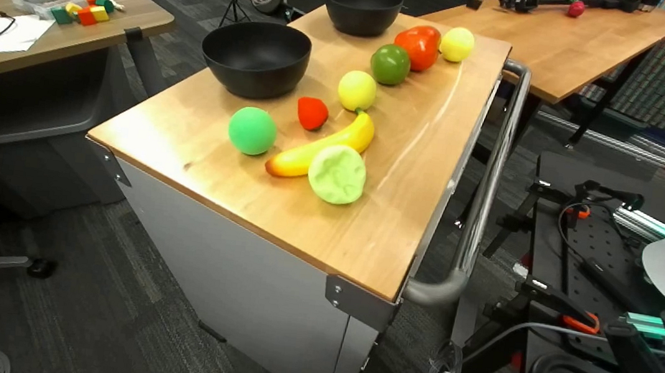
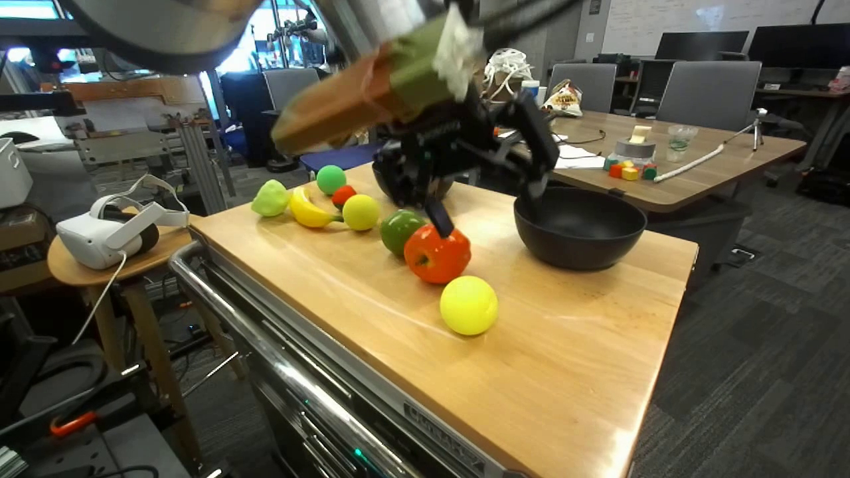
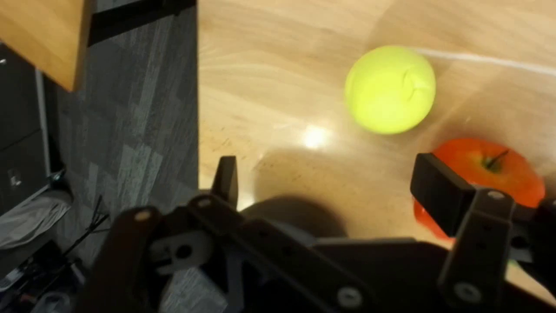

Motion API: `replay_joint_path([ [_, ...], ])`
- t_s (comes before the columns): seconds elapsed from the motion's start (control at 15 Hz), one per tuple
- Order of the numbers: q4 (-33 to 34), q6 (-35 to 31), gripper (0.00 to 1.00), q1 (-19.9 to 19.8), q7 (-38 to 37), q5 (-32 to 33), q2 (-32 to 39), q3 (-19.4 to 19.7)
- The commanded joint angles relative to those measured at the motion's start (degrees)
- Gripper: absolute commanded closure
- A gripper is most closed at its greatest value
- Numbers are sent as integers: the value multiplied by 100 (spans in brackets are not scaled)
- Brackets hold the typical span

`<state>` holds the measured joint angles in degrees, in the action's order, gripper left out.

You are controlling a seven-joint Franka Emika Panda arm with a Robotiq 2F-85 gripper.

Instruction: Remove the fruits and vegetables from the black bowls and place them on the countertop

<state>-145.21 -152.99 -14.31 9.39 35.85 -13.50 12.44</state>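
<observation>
Two black bowls stand on the wooden countertop [image 1: 388, 243]: the near bowl [image 1: 256, 56] and the far bowl [image 1: 362, 5], which is the right-hand bowl [image 2: 584, 232] in an exterior view. No fruit shows in the visible parts of their insides. On the countertop lie a yellow ball-like fruit [image 2: 469, 305], a red tomato-like fruit [image 2: 438, 255], a dark green fruit [image 1: 390, 65], another yellow fruit [image 1: 356, 91], a strawberry [image 1: 312, 113], a banana [image 1: 357, 133], a green ball [image 1: 252, 131] and a pale green lump [image 1: 337, 174]. My gripper [image 3: 325, 182] is open and empty, above the countertop between tomato and far bowl.
A metal handle rail [image 1: 496, 180] runs along one side of the cart. A wooden table [image 1: 561, 44] and a desk [image 1: 125, 31] with toy blocks stand nearby. A headset [image 2: 126, 222] rests on a stool beside the cart.
</observation>
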Motion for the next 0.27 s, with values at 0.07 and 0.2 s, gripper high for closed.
replay_joint_path([
  [0.07, 106, 148, 0, -85, -78, 375, -568, -169],
  [0.2, 132, 354, 0, -106, -142, 563, -1032, -279],
])
